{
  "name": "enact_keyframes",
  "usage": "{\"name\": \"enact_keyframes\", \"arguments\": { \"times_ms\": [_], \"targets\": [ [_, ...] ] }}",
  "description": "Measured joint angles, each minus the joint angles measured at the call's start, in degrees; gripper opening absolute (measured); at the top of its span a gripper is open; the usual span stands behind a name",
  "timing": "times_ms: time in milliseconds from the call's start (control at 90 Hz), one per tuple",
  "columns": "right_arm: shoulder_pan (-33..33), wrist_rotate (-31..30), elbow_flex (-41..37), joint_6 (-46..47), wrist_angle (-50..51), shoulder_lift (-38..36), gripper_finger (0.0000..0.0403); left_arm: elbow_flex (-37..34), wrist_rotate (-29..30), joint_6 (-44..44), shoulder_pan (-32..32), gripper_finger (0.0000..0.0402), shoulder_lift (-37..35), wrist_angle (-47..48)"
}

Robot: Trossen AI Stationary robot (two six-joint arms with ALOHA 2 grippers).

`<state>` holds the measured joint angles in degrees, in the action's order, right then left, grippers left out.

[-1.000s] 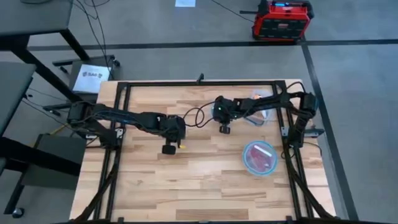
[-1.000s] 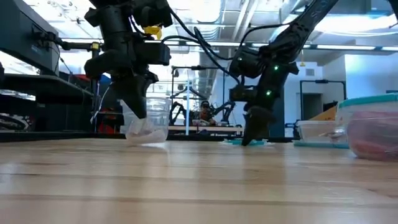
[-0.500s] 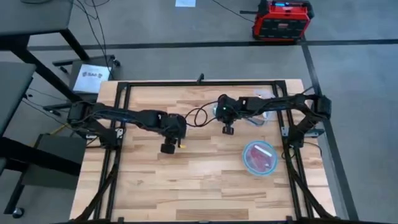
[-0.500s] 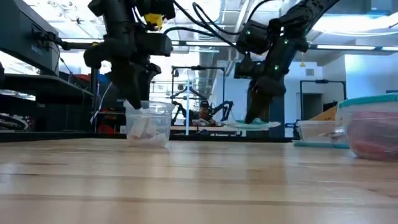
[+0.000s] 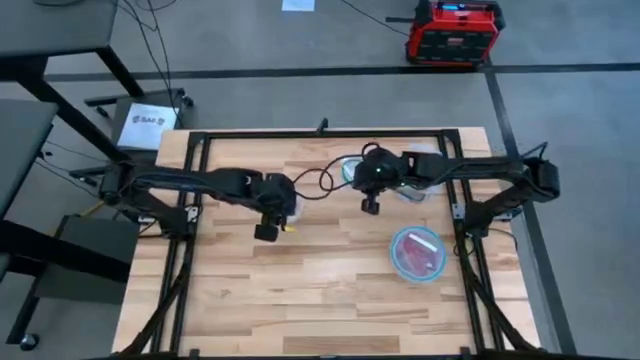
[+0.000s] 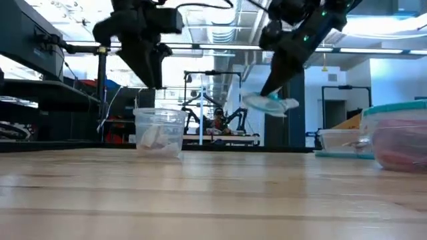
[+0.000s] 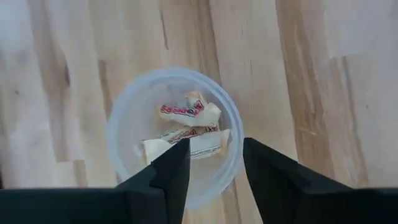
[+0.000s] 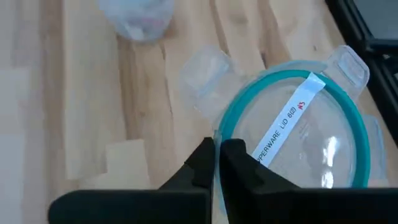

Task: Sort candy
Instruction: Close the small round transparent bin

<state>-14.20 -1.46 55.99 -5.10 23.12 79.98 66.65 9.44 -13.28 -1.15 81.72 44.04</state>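
Table (image 5: pixel 330 290): the largest element; we see bare wood between the two arms, with three clear containers on it.

Right arm and right gripper (image 8: pixel 217 163): we see it at about 1 o'clock from the table's middle, fingers pinched narrowly on the rim of a teal-rimmed lid (image 8: pixel 292 124), which hangs tilted and clear of the table in the low view (image 6: pixel 270 103). We judge the grip thin, at one edge only; a quick swing could let the lid slip or pivot out and drop.

Left arm and left gripper (image 7: pixel 214 168): we see it at about 10 o'clock from the middle, raised above an open clear cup (image 7: pixel 174 134), its fingers slightly parted and holding nothing.

Lidded container (image 5: pixel 418 251): at about 3 o'clock, closed, with red candy inside; we judge it not at risk.

Open cup: it stands just under the left gripper (image 6: pixel 159 130). It looks light; we judge that a descending finger catching its wall could tip it and spill the contents.

Pale wrapped candy (image 7: pixel 186 127): several pieces with red print lie in the cup. Should the lid be meant for this cup, a tilted approach could land it askew on the rim.

Third container (image 5: pixel 420 185): at about 2 o'clock, behind the right arm; we cannot tell its contents.
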Motion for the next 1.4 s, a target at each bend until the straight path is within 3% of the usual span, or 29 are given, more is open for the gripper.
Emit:
{"name": "enact_keyframes", "arguments": {
  "times_ms": [289, 833, 1400],
  "targets": [
    [0.01, 0.07, 0.04, 0.23, -0.19, -0.54, 0.0, 0.0, 0.08, 1.77, 0.0, 0.0132, -3.8, -0.29],
    [1.84, 0.25, 0.07, 0.76, -1.73, -0.52, 0.0, -3.04, -0.92, 3.7, -0.44, 0.0132, -3.87, -8.62],
    [2.17, 0.25, 0.09, 0.74, -2.61, -0.52, 0.0, -3.08, -1.91, 3.87, -0.85, 0.0132, -3.87, -8.88]
  ]
}}
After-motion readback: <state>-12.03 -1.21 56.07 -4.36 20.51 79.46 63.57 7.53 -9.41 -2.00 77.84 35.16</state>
